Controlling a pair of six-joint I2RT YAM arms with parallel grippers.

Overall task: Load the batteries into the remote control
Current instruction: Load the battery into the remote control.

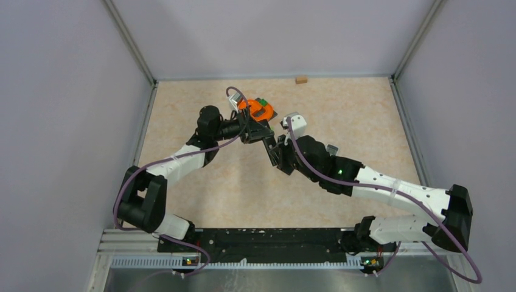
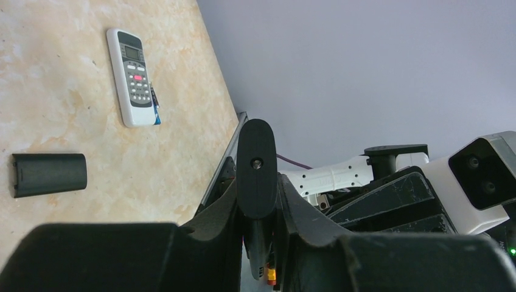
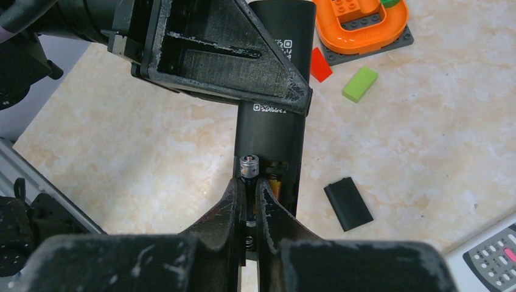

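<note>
Black remote (image 3: 274, 131) clamped in my left tool (image 2: 257, 190), bay (image 3: 277, 180) presented just ahead of my right tool (image 3: 248, 187), itself pinching a battery (image 3: 248, 165).

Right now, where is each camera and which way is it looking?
Top: high behind the arms, looking down on the table; both arms show.
Left wrist: looks sideways across the table at the white remote; its jaws clamp the black remote.
Right wrist: looks down at a battery in the black remote; its jaws pinch it.
Both wrists see the white remote and black cover.
</note>
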